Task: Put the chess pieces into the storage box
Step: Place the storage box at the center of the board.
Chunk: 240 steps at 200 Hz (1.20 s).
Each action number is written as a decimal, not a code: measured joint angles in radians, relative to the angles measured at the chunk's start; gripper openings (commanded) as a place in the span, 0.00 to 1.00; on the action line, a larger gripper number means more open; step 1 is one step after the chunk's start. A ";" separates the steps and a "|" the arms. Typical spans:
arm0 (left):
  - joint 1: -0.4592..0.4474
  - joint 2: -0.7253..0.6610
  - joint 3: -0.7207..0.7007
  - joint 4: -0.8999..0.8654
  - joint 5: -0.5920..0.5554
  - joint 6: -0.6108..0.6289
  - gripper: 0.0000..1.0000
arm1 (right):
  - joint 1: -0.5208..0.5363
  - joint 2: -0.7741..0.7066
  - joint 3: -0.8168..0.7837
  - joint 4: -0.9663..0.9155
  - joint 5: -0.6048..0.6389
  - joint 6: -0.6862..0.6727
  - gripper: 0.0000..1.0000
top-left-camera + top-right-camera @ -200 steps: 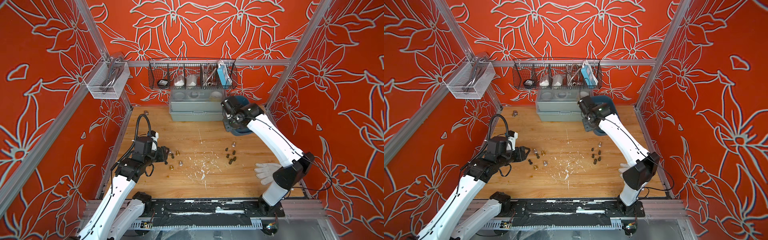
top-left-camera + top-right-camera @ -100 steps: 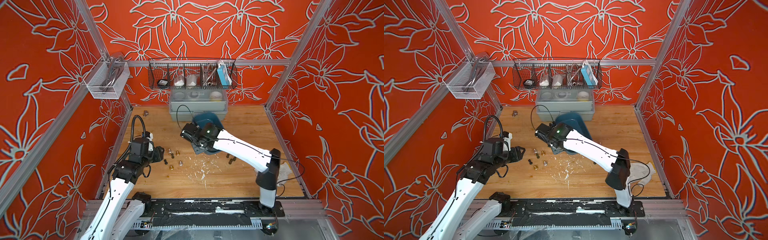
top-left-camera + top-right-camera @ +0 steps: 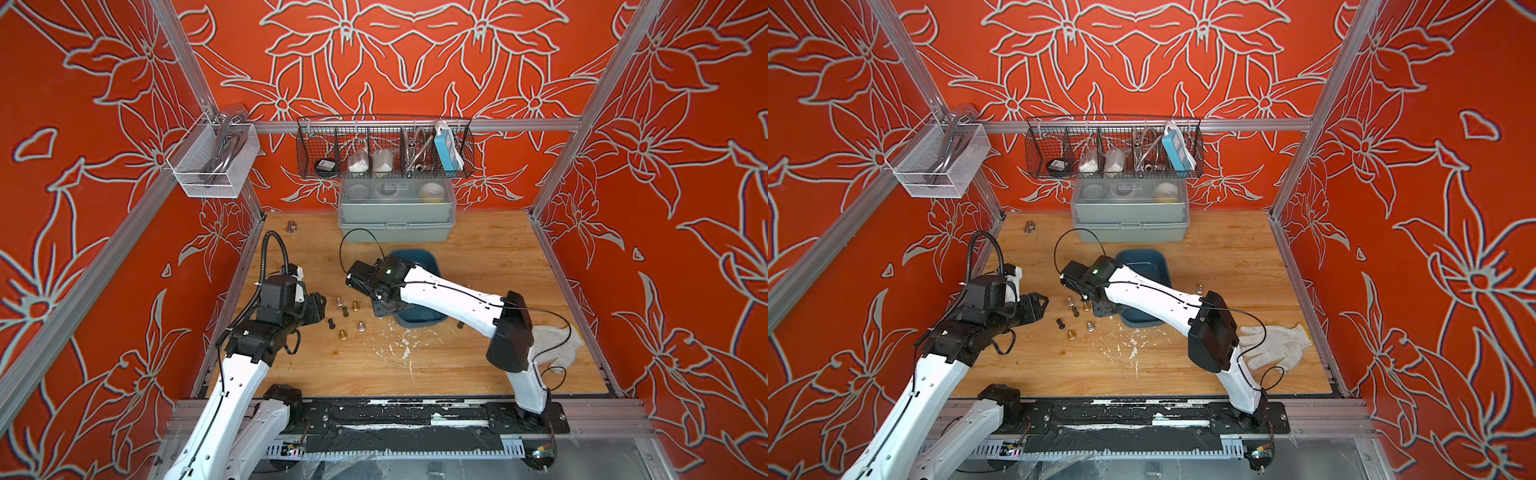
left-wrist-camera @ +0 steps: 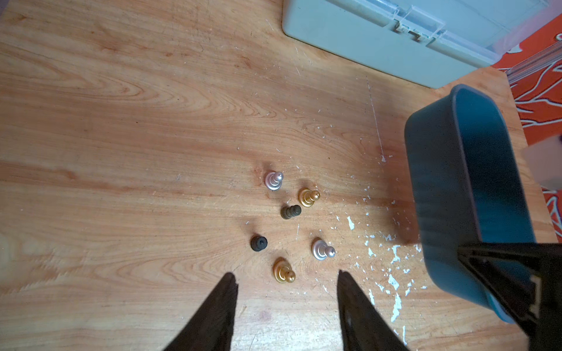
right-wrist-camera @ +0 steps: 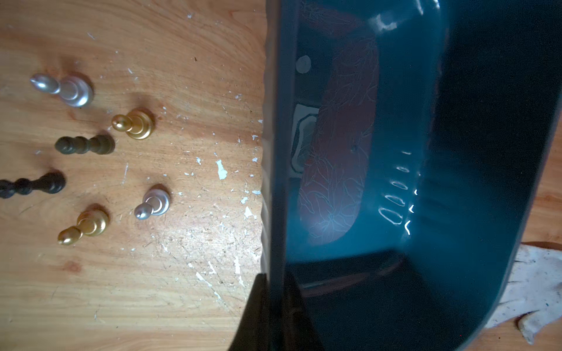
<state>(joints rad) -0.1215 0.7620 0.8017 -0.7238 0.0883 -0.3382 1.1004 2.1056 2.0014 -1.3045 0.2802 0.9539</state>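
Several small chess pieces (image 3: 347,313) (image 3: 1075,316), silver, gold and dark, stand in a loose cluster on the wooden table, left of centre. My left gripper (image 3: 318,307) (image 4: 286,273) hangs open just left of them, and a gold piece (image 4: 283,270) lies near its fingertips. My right gripper (image 3: 380,307) (image 5: 275,276) is shut on the side wall of the dark teal storage box (image 3: 419,259) (image 4: 474,188) (image 5: 425,152). It holds the box tilted right beside the cluster. The box's inside shows nothing in it. Another silver piece (image 3: 1200,287) stands right of the arm.
A grey-green lidded box (image 3: 397,218) sits at the back under a black wire basket (image 3: 384,151). A white mesh basket (image 3: 212,164) hangs on the left wall. A white glove (image 3: 1275,345) lies at the right. A brownish fitting (image 3: 291,226) rests back left.
My right arm has swung the storage box from the back right across to the middle, next to the cluster of pieces. My left gripper has drawn back slightly, still open.
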 measured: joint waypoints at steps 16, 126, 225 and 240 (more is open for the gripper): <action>0.005 0.008 0.000 0.000 0.010 0.000 0.53 | 0.000 0.043 0.010 -0.006 -0.010 0.016 0.00; 0.011 0.015 0.000 0.001 0.069 0.005 0.54 | 0.000 0.151 0.009 0.039 -0.021 0.122 0.06; 0.011 0.015 0.000 0.004 0.094 0.005 0.56 | 0.006 0.154 0.007 0.092 -0.043 0.134 0.30; 0.011 0.015 0.000 0.005 0.095 0.006 0.57 | 0.009 0.154 0.007 0.097 -0.043 0.132 0.30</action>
<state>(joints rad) -0.1101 0.7773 0.8017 -0.7185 0.1837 -0.3325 1.1095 2.2601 2.0083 -1.2079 0.2367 1.0863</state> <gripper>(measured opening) 0.567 0.299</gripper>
